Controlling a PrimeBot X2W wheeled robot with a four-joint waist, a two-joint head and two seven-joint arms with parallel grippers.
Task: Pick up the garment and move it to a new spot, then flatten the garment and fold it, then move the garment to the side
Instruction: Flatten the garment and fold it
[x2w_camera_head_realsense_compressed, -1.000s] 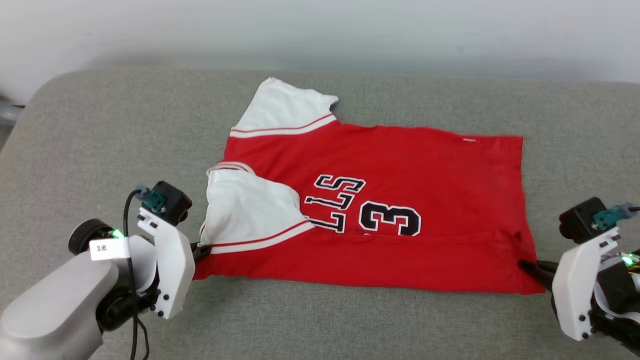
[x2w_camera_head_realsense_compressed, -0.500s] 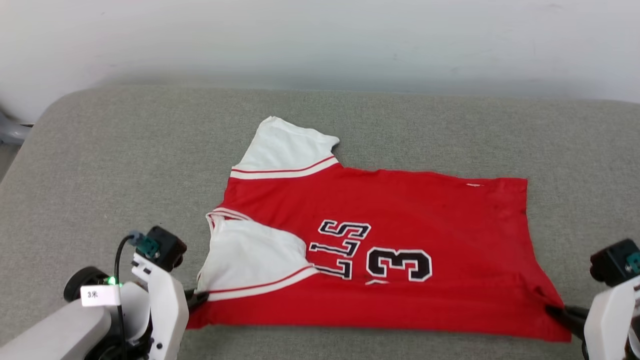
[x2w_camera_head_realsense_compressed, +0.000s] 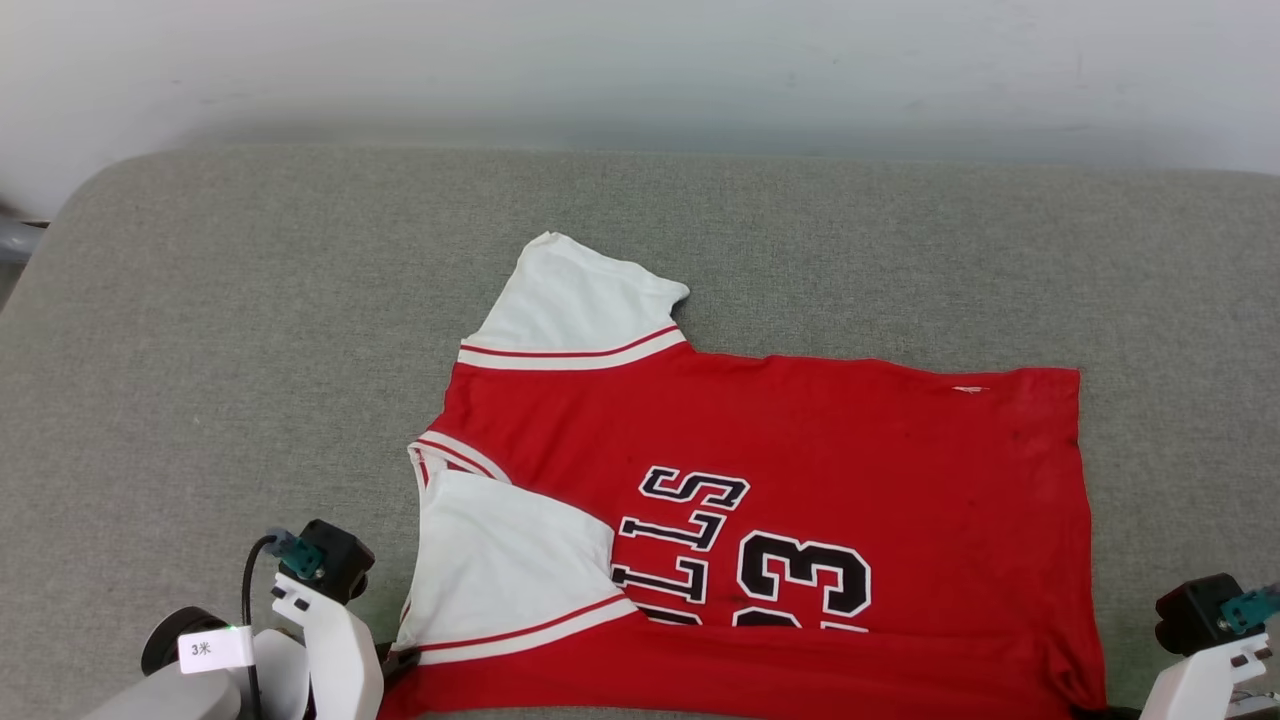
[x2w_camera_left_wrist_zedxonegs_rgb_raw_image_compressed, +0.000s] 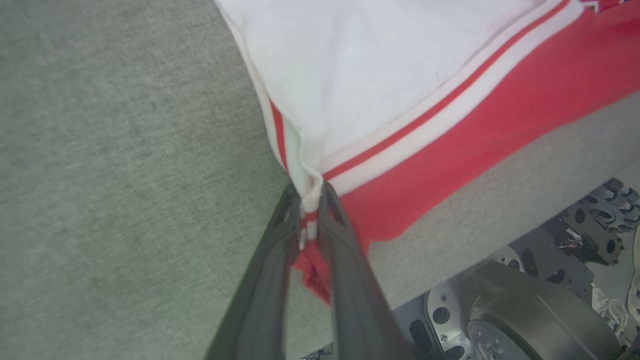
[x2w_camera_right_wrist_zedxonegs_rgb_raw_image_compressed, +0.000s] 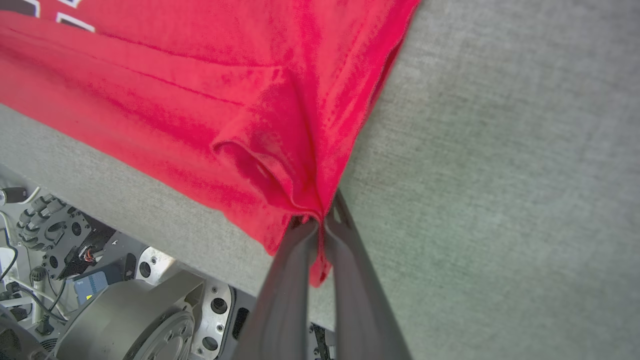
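I have the red jersey (x2w_camera_head_realsense_compressed: 780, 470) by its two near corners. My left gripper (x2w_camera_left_wrist_zedxonegs_rgb_raw_image_compressed: 310, 192) is pinched tight on the striped trim where the near white sleeve (x2w_camera_head_realsense_compressed: 500, 570) meets the red body. My right gripper (x2w_camera_right_wrist_zedxonegs_rgb_raw_image_compressed: 322, 220) is clamped on the bunched hem corner. The jersey lies front-up and sideways on the grey padded surface (x2w_camera_head_realsense_compressed: 250, 330), collar toward my left and hem toward my right. Its near edge sits right at the front lip of the padding, just above my wheeled base (x2w_camera_right_wrist_zedxonegs_rgb_raw_image_compressed: 125, 310). The near sleeve lies across the chest beside the black letters, and the far sleeve (x2w_camera_head_realsense_compressed: 575, 300) spreads flat. I judge this to be the flattening step, with the cloth drawn taut between my two grips. The first fold looks close, since a crease runs along the near strip below the number. The next move calls for both grippers to travel together and level, so the edge stays straight and neither corner slips out.
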